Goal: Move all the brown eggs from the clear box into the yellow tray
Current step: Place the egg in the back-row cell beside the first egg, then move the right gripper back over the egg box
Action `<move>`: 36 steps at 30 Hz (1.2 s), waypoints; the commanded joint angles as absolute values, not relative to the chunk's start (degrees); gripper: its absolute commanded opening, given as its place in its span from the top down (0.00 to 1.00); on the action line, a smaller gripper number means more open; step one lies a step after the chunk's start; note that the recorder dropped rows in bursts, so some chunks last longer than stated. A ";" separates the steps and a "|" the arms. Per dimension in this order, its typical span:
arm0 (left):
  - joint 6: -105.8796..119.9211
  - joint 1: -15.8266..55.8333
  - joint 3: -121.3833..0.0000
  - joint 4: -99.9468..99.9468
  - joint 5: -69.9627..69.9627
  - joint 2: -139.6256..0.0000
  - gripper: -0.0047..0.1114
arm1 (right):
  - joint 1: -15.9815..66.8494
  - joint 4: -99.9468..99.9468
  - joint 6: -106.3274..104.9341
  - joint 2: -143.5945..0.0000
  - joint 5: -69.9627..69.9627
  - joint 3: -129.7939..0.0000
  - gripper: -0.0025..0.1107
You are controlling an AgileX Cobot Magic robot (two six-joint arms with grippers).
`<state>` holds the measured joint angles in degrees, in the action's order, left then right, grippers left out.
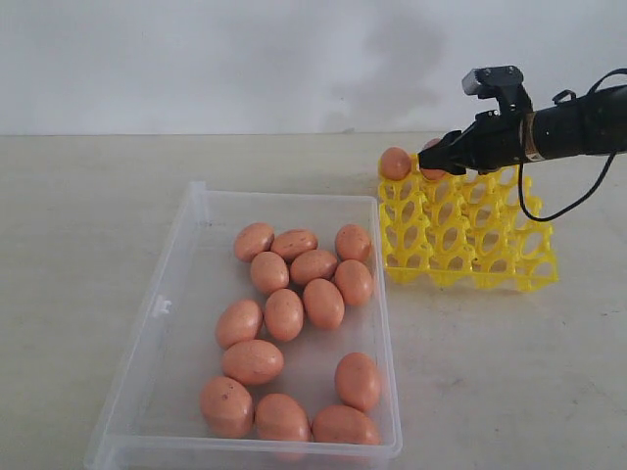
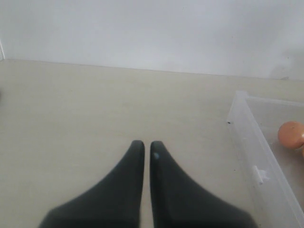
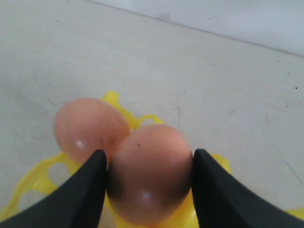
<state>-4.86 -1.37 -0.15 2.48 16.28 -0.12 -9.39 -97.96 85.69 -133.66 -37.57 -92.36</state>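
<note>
Grip on a smooth orange-brown oval egg (image 3: 149, 180) at the corner of the bright yellow plastic lattice tray (image 1: 468, 277)!
The right end effector (image 3: 149, 152) clamps it beside a second brown egg (image 1: 396, 163) seated in the corner cup. Fourteen more brown eggs (image 1: 284, 314) lie in the shallow clear plastic box (image 1: 284, 195) alongside, on the pale worktop (image 1: 88, 215). The left end effector (image 2: 147, 145) hangs nearly pinched together, holding nothing.

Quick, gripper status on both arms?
Left gripper: closed, holding nothing.
Right gripper: closed on a smooth orange-brown oval egg over the bright yellow plastic lattice tray.
</note>
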 commanded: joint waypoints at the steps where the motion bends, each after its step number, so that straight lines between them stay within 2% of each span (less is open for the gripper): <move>1: -4.73 -1.57 0.00 2.34 15.90 0.00 0.92 | -9.68 -96.94 84.39 -133.29 -36.15 -92.68 0.85; 5: -4.73 -1.57 0.00 2.34 15.90 0.00 0.92 | -9.68 -96.52 84.39 -133.29 -36.16 -92.68 0.65; 10: -4.73 -1.57 0.00 2.34 15.90 0.00 0.92 | -9.68 -95.23 84.50 -133.29 -36.55 -92.68 0.53; 18: -4.73 -1.57 0.00 2.34 15.90 0.00 0.92 | -9.68 -94.73 86.11 -132.85 -37.69 -92.68 0.51; 24: -4.73 -1.57 0.00 2.34 15.90 0.00 0.92 | -9.68 -96.78 90.60 -125.28 -43.60 -92.68 0.52; 25: -4.73 -1.57 0.00 2.34 15.90 0.00 0.92 | -9.68 -99.95 94.92 -122.82 -48.54 -92.68 0.54; 26: -4.73 -1.57 0.00 2.34 15.90 0.00 0.92 | -9.68 -99.95 97.11 -120.82 -53.58 -92.56 0.63; 27: -4.73 -1.57 0.00 2.34 15.90 0.00 0.92 | -9.68 -99.95 97.81 -119.53 -57.38 -92.56 0.74; 28: -4.73 -1.57 0.00 2.34 15.90 0.00 0.92 | -9.56 -99.95 97.23 -117.82 -61.09 -92.56 0.93; 29: -4.73 -1.57 0.00 2.34 15.90 0.00 0.92 | -9.56 -99.95 96.58 -116.36 -62.84 -92.56 0.98; 36: -4.73 -1.57 0.00 2.34 15.90 0.00 0.92 | -9.47 -99.95 96.72 -100.36 -62.04 -92.56 0.98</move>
<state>-4.86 -1.37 -0.15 2.48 16.28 -0.12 -9.39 -100.25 96.64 -106.23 -62.84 -92.36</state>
